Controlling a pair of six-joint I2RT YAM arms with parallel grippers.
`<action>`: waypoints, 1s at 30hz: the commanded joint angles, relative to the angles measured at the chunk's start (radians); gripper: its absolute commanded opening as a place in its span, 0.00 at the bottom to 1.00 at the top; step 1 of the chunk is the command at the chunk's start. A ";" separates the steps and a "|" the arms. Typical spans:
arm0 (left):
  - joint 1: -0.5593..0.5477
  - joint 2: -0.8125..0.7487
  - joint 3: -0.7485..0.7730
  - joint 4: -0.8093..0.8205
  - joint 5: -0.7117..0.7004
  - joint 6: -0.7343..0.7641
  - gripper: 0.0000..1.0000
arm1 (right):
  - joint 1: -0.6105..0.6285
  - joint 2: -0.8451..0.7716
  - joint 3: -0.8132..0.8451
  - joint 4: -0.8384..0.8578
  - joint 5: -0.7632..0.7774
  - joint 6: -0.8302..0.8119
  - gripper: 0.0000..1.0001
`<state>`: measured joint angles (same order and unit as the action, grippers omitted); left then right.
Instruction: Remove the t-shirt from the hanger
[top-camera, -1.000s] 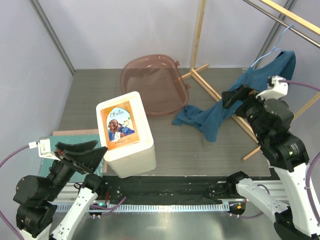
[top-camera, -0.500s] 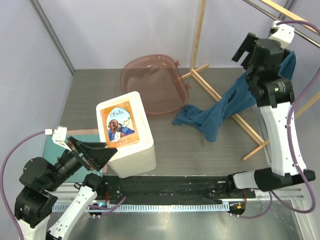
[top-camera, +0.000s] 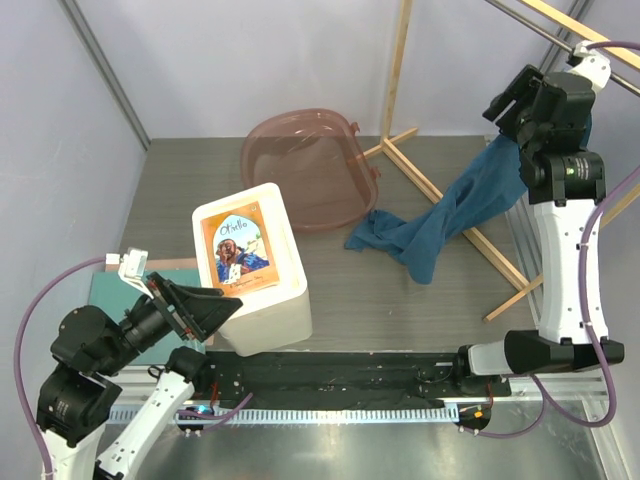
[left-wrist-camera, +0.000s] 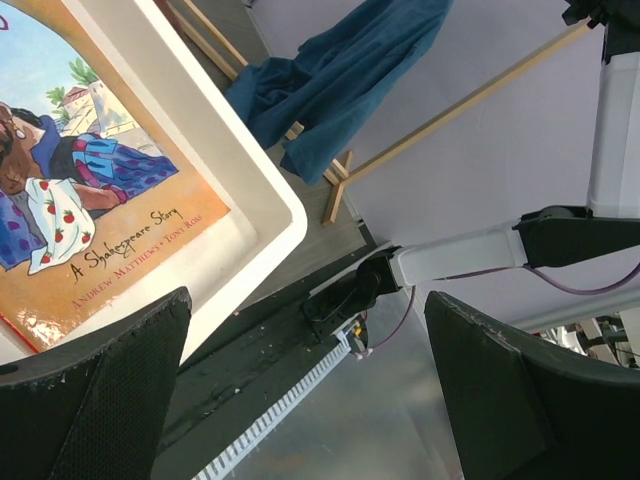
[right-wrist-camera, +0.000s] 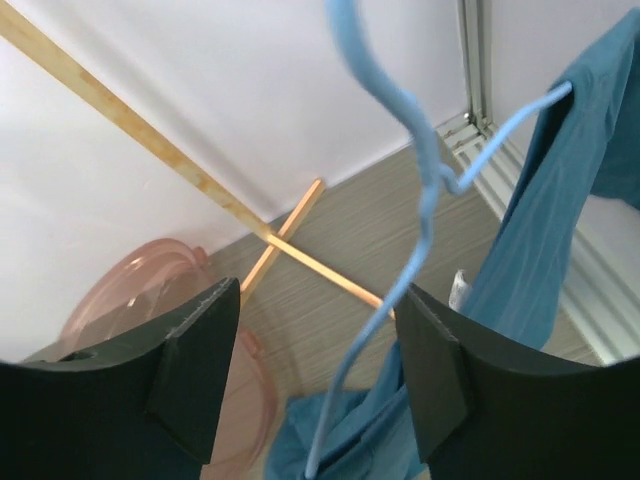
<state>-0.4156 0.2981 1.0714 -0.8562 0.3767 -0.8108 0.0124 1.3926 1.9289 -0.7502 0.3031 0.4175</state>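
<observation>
One side of the hanger (right-wrist-camera: 368, 68) looked bare in the right wrist view, its thin blue wire running down uncovered, while the t-shirt (top-camera: 480, 195) draped over the other end. By my judgement the job was only part done: the cloth had yet to come off altogether.

The t-shirt hung well to the right of the white box (top-camera: 262, 270), high at its top and trailing onto the table (top-camera: 180, 190) beyond the box's far right corner. The right gripper (top-camera: 505, 100), raised far up and right of the box, had its fingers spread wide and empty, the hanger's neck showing between them. The left gripper (left-wrist-camera: 308, 300) sat just beside the box's near left corner, fingers wide too, holding nothing.

A pink basin (top-camera: 310, 165) lay just behind the box. The wooden rack (top-camera: 401, 70) had floor bars under the cloth, which could snag it.
</observation>
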 joint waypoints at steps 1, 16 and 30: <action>0.006 0.029 -0.004 0.069 0.048 -0.013 0.98 | -0.026 -0.089 -0.059 0.090 -0.030 0.069 0.64; 0.006 0.021 -0.016 0.054 0.051 -0.005 0.97 | -0.031 -0.144 -0.177 0.195 -0.042 0.138 0.17; 0.006 0.007 -0.004 0.023 0.036 0.010 0.97 | -0.031 -0.335 -0.674 0.922 -0.001 0.044 0.01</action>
<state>-0.4156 0.3088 1.0588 -0.8368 0.3973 -0.8143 -0.0181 1.1217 1.3796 -0.1699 0.2855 0.5171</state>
